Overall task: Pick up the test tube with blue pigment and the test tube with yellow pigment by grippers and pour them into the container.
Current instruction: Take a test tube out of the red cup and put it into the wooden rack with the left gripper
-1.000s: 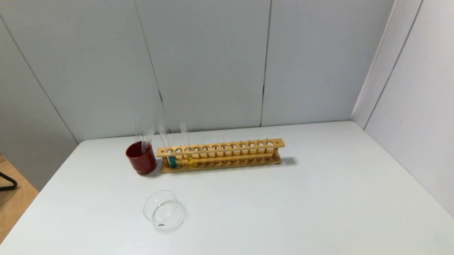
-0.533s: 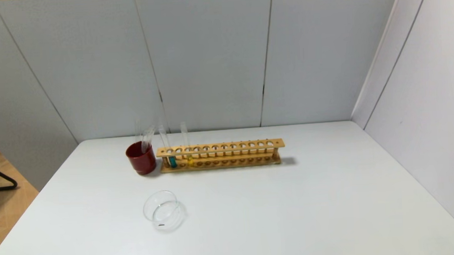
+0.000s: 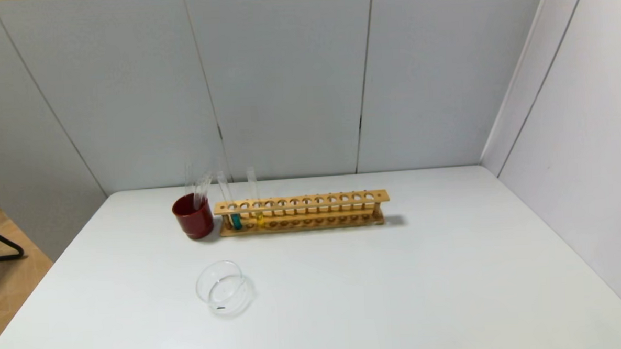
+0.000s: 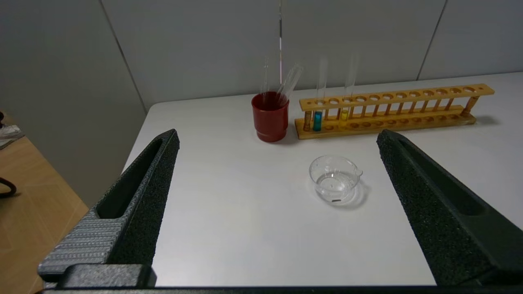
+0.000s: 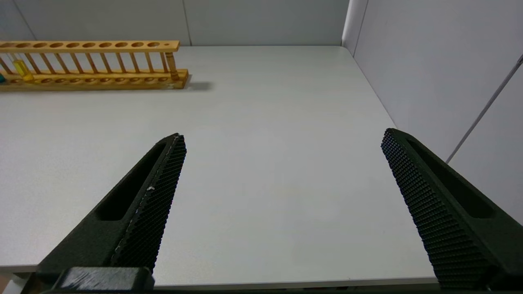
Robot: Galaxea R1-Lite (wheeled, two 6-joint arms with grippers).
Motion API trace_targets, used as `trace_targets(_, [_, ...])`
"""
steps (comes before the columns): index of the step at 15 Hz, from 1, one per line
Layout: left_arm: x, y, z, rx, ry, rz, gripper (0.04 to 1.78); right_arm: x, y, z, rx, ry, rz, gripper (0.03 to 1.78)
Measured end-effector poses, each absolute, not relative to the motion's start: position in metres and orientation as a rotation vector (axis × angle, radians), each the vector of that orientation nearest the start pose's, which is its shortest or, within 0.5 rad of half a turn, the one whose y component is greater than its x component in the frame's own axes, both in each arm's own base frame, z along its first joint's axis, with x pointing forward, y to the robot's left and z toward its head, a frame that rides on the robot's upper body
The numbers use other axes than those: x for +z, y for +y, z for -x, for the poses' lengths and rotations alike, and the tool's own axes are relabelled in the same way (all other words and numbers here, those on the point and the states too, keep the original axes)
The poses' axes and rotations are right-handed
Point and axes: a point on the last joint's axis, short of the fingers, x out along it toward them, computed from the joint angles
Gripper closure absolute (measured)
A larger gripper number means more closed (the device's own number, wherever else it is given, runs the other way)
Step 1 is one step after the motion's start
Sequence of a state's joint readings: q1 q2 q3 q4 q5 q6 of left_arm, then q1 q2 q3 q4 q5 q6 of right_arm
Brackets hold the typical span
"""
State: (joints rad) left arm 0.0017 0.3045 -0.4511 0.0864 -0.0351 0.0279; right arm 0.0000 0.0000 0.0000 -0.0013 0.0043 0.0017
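Your left gripper [image 4: 278, 134] has two black, wedge-shaped fingers [image 4: 139, 200] with grainy pads and slotted backs. Your right gripper [image 5: 282, 139] looks alike, its pads [image 5: 429, 208] finely dimpled.

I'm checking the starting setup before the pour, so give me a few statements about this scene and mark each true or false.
1. The test tube with blue pigment stands in the wooden rack. True.
2. The test tube with yellow pigment stands in the red cup. False: it is in the rack, near the blue one.
3. The container holds yellow liquid. False: no colour shows in it.
4. The left gripper is open and holds nothing. True.
5. The right gripper grips a tube. False: it is open over bare table.
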Motion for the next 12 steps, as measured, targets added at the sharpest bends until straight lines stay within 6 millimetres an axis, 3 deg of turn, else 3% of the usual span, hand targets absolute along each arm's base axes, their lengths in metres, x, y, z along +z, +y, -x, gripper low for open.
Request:
trace_targets(3, [0.241,-0.002,-0.023,-0.068,-0.002,-0.03,0.11,0.076,0.0,0.023,0.004,-0.001,-0.002,0.06])
trace_targets(6, [0.26,-0.003,-0.087,-0.12,0.063,-0.029,0.11,0.076,0.0,0.023,0.004,-0.001,-0.002,0.06])
trace_targets(8, [0.26,-0.005,-0.129,-0.168,0.11,-0.023,0.11,0.076,0.0,0.023,0.004,-0.001,-0.001,0.06])
trace_targets(12, [0.237,-0.02,-0.202,-0.268,0.197,-0.021,0.11,0.076,0.0,0.023,0.004,-0.001,-0.002,0.06])
